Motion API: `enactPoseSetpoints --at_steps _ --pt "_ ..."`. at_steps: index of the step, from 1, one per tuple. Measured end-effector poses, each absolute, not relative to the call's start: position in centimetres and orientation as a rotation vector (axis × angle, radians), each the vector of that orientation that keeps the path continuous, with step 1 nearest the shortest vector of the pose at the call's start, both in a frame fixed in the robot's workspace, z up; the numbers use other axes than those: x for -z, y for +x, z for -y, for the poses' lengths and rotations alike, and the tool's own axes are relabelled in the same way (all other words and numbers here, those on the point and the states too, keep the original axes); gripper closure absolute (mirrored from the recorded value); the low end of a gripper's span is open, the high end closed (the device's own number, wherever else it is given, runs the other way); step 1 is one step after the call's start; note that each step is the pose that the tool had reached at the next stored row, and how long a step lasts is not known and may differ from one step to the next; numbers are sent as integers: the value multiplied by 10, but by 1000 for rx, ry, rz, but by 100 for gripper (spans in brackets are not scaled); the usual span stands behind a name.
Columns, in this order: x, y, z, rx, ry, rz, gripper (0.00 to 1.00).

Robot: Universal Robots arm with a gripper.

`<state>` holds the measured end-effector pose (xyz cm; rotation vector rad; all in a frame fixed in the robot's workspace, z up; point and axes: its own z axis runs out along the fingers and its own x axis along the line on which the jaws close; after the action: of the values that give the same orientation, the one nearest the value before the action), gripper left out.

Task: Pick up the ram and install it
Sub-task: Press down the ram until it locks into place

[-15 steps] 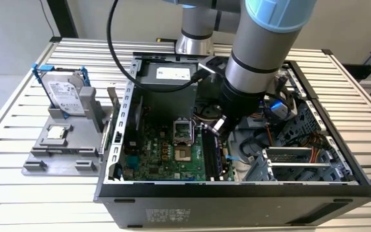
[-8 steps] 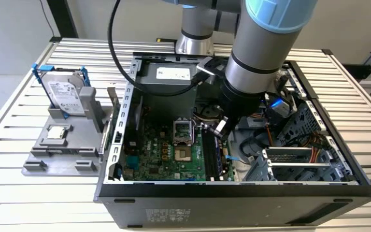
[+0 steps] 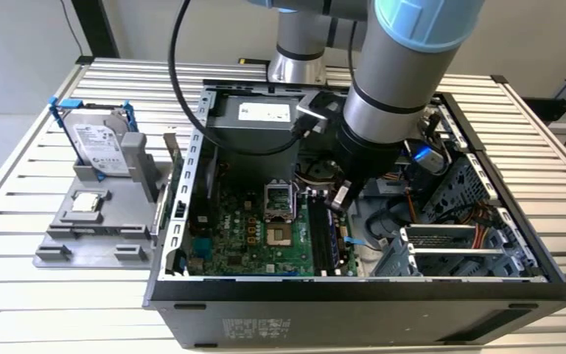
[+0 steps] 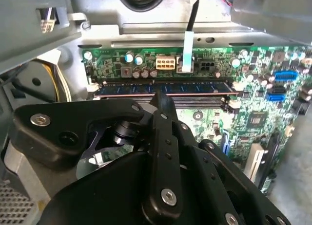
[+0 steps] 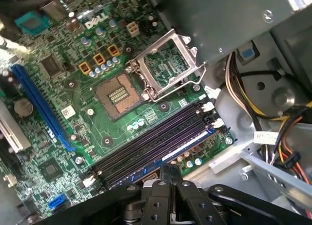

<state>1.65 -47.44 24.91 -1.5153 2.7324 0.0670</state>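
Note:
The ram [image 4: 195, 88] is a long dark stick with black chips, standing on edge in a memory slot of the green motherboard [image 4: 253, 113]. In the first wrist view the ram [image 5: 187, 142] shows as a thin bluish edge among the black slots. My gripper [image 4: 160, 97] is shut, its two black fingers pressed together into one narrow tip. That tip hovers a little above the ram's upper edge near its middle, with nothing held between the fingers. In the exterior view the gripper [image 3: 339, 200] reaches down into the open computer case [image 3: 362, 291] over the memory slots. The gripper [image 5: 169, 167] hangs directly above the slots.
The processor socket [image 5: 119, 94] lies open with its metal lid [image 5: 168, 64] raised. Bundled cables [image 5: 273, 108] and a metal drive cage [image 3: 450, 247] crowd the case on the exterior view's right. Outside the case, a grey holder [image 3: 91, 243] carries a hard drive [image 3: 101, 136] and a processor chip [image 3: 86, 200].

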Motion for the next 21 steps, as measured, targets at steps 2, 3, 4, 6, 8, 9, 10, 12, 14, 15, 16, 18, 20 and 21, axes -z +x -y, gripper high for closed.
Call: enactPoseSetpoints --at_steps 2,3,4,6,8,9,10,12,14,15,16,18,20,21 --pt "-249 16 474 -68 -1560 -2707 100" --pt "-249 17 474 -68 -1584 -2693 100" --pt "-249 17 474 -69 -1605 -2681 100" --pt "-248 16 474 -70 -1648 -2654 100" --pt "-248 17 474 -72 -1689 -2628 100" --pt "-248 17 474 -73 -1710 -2614 100" --pt "-248 16 474 -75 -1729 -2600 100" --pt "-248 17 474 -78 -1770 -2571 100" --pt "-248 16 474 -82 -1811 -2541 100" --pt "-248 17 474 -83 -1830 -2527 100" --pt "-248 16 474 -84 -1852 -2511 100" --pt "-248 16 474 -86 -1897 -2478 100" --pt "-248 16 474 -86 -1943 -2443 100" --pt "-248 16 474 -87 -1965 -2426 100"
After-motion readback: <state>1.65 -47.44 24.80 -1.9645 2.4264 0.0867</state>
